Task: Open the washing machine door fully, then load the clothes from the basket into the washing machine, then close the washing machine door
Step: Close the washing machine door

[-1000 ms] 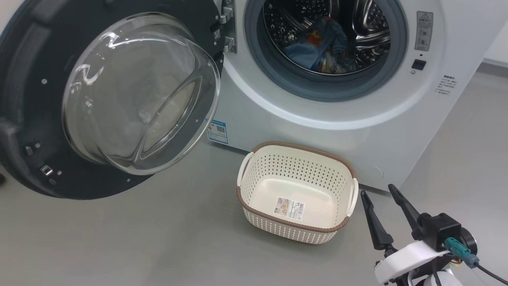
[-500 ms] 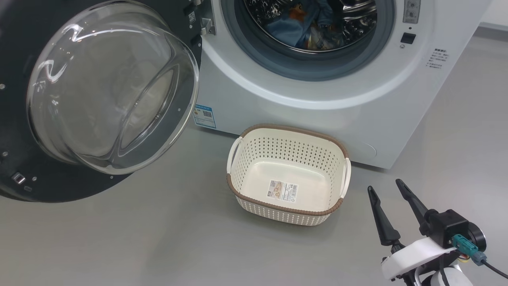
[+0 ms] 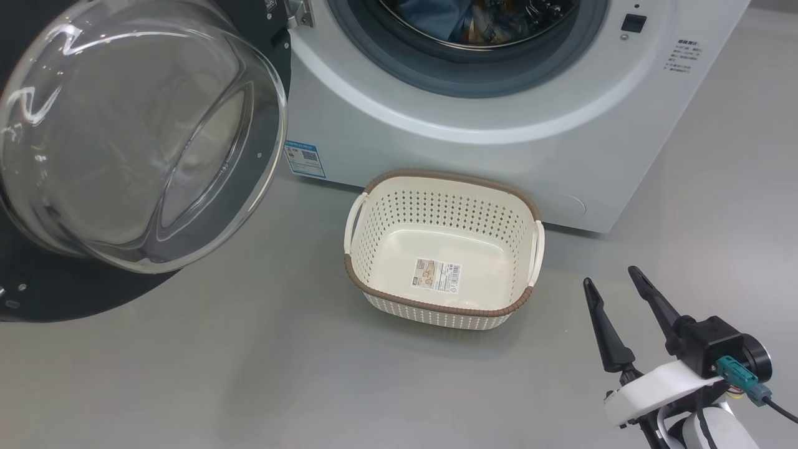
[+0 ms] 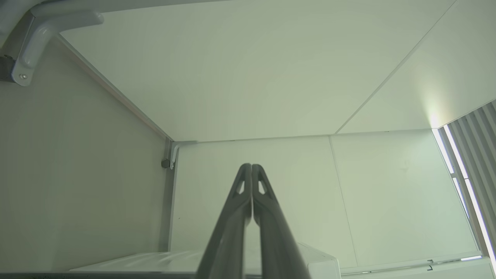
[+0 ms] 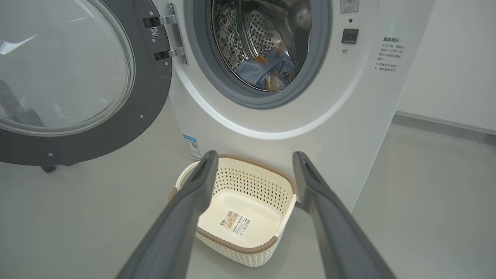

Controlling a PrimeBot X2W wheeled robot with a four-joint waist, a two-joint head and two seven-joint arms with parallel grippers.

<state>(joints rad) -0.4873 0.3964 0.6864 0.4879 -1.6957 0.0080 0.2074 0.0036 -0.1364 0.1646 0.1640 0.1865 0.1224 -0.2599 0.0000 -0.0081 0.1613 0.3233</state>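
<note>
Clothes (image 5: 263, 71) sat in washer (image 3: 436, 149); basket (image 3: 436, 308) empty on floor (image 3: 249, 374) before it. Door (image 3: 62, 299) wide open. Right tool (image 3: 610, 275) spread, empty; left tool (image 4: 252, 166) pinched shut, empty. Closing needed a push on its far edge, off the hinge (image 5: 170, 35).

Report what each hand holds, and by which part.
Nothing. The right hand is open and empty near the basket; the left hand is shut on nothing.

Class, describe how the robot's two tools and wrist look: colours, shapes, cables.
The right tool has two long, dark, tapering fingers on a black block, a white wrist shell and a teal connector with a black cable. The left tool has dark grey fingers with small cut-outs near the tips.
</note>
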